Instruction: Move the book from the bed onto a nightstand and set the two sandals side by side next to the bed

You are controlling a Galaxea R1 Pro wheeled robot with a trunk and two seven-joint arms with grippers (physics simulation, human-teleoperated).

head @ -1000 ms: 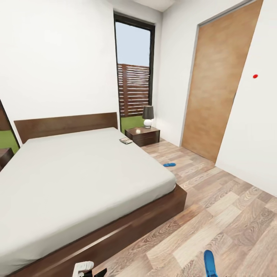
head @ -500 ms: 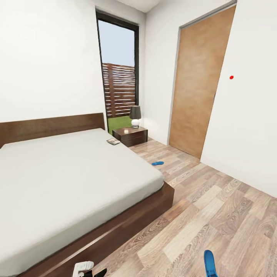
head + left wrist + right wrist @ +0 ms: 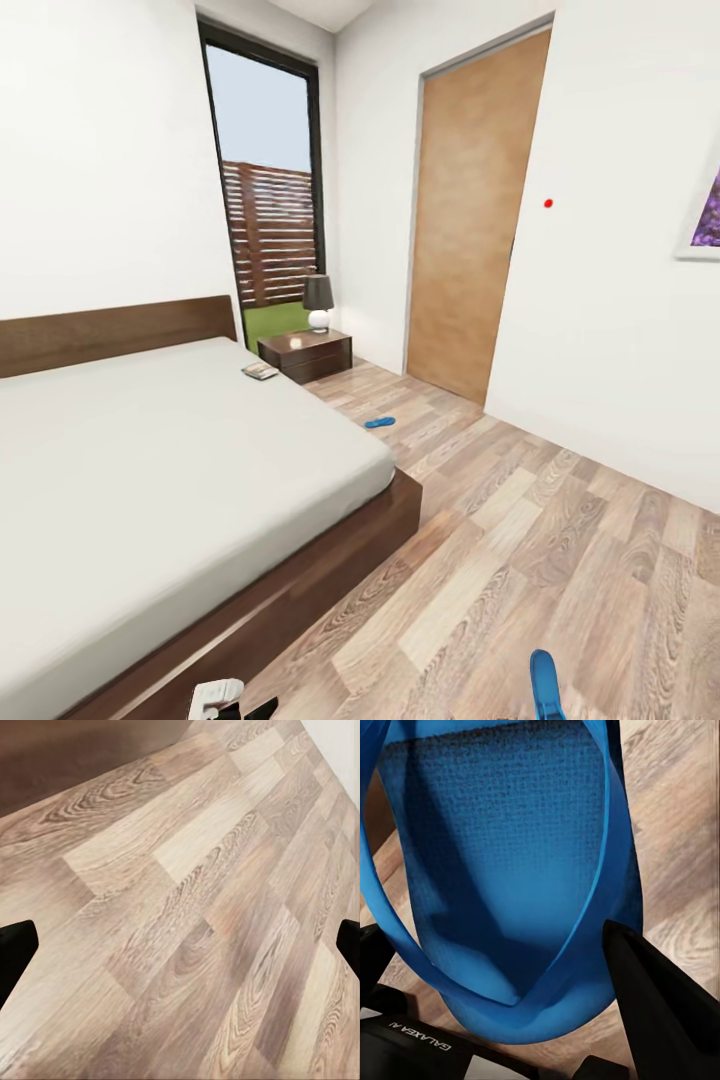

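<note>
The book (image 3: 260, 371) lies on the far right corner of the bed (image 3: 150, 470), close to the nightstand (image 3: 306, 355). One blue sandal (image 3: 380, 422) rests on the wood floor beside the bed's far end. The other sandal (image 3: 543, 685) hangs at the head view's lower edge. In the right wrist view my right gripper (image 3: 491, 937) is shut on this sandal (image 3: 502, 855), with a black finger on either side of it. My left gripper (image 3: 180, 945) is open over bare floor, its fingertips (image 3: 15, 952) wide apart with nothing between them.
A lamp (image 3: 318, 300) stands on the nightstand in front of a tall black-framed window (image 3: 265, 200). A wooden door (image 3: 470, 220) and a lavender picture (image 3: 705, 210) are on the right wall. Wood-plank floor (image 3: 540, 540) stretches between the bed and that wall.
The camera has turned right, so the whole room has slid left and the lavender picture has come into view. The sandal stays held at the same spot in the head view.
</note>
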